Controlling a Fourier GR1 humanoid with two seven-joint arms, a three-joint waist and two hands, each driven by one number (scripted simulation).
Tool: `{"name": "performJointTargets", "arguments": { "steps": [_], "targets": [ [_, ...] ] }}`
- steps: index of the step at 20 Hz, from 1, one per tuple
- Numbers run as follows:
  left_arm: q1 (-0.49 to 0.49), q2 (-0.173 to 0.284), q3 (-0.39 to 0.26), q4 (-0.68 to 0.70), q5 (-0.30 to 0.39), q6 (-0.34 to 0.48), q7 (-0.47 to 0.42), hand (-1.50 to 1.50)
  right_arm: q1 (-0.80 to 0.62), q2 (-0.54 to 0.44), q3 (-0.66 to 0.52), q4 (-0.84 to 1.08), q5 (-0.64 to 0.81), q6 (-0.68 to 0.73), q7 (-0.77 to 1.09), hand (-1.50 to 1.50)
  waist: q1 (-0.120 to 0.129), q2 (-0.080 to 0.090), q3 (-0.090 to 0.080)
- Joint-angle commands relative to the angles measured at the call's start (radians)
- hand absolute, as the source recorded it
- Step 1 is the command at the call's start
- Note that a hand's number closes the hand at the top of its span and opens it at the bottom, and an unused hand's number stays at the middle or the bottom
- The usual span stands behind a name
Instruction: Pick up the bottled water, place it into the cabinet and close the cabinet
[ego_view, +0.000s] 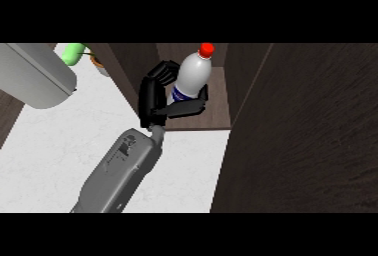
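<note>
Grey appliance (37, 75): 10 o'clock, on the white tabletop (66, 150). Green item (72, 53): 11 o'clock, beside it. Robot hand (159, 102): centre, black, on a grey forearm (122, 170) entering from 7 o'clock; fingers and thumb curled round the bottle (190, 75). Bottle: white, red cap, blue label, upright at 12 o'clock inside the open cabinet (218, 112). Cabinet door (310, 140): dark wood, filling 3 o'clock.
</note>
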Motion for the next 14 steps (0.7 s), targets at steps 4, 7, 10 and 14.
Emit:
{"name": "performJointTargets", "arguments": {
  "steps": [4,7,10,14],
  "targets": [
    [-0.222,0.005,0.088,0.254,-0.042,-0.005,0.046,1.50,-0.002,-0.027,-0.019,-0.151,0.030,0.018,0.085,-1.50,-0.005,0.002,-0.001],
    [-0.230,0.009,0.131,0.366,-0.047,-0.021,-0.029,1.50,0.023,-0.042,-0.050,-0.116,-0.008,0.027,0.017,-1.50,-0.004,0.004,0.000],
    [-0.259,0.006,0.147,0.445,-0.037,-0.017,-0.064,1.50,0.038,-0.019,0.027,-0.114,0.023,0.015,0.032,-1.50,-0.004,0.002,0.000],
    [-0.369,0.016,0.177,0.585,-0.072,0.027,-0.076,1.50,0.046,-0.022,0.039,-0.109,0.033,0.003,0.009,-1.50,-0.020,0.005,0.000]
  ]
}}
